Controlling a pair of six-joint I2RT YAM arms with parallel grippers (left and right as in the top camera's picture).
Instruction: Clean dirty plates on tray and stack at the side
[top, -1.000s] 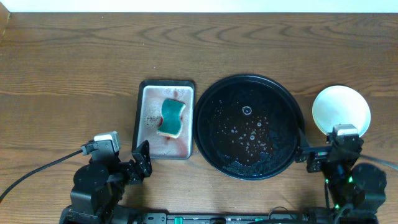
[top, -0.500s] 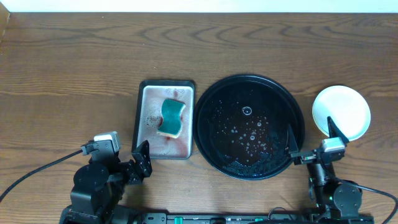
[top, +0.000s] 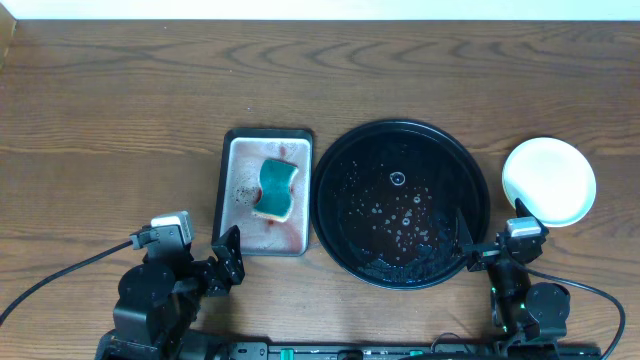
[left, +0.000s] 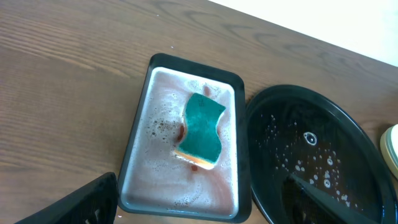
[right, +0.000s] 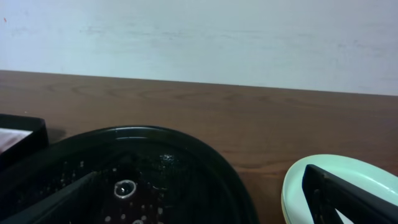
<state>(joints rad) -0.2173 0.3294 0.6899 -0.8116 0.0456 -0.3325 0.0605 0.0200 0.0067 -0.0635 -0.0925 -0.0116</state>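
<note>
tray: round glossy black tray (top: 350, 222) at centre-right of the tabletop (top: 120, 110), wet, droplets and suds on its floor
plates: pale mint-white plates (top: 549, 181) on the tabletop just right of the tray, apart from its rim; the right wrist view shows layered edges, count cannot be told, no yellow one seen
small tray: rectangular black-rimmed tray (top: 240, 165) just left of the round one, silvery floor with reddish smears and dark specks
sponge: teal sponge (top: 277, 189) lies in the small tray, orange-stained underside at its near end
left tool: left tool (top: 228, 262) at the near edge, below the small tray, jaws wide, holding nothing
right tool: right tool (top: 490, 232) low at the near edge, between tray and plates, jaws wide, holding nothing; one finger over the tray's right rim, the other by the plates' near-left edge
</note>
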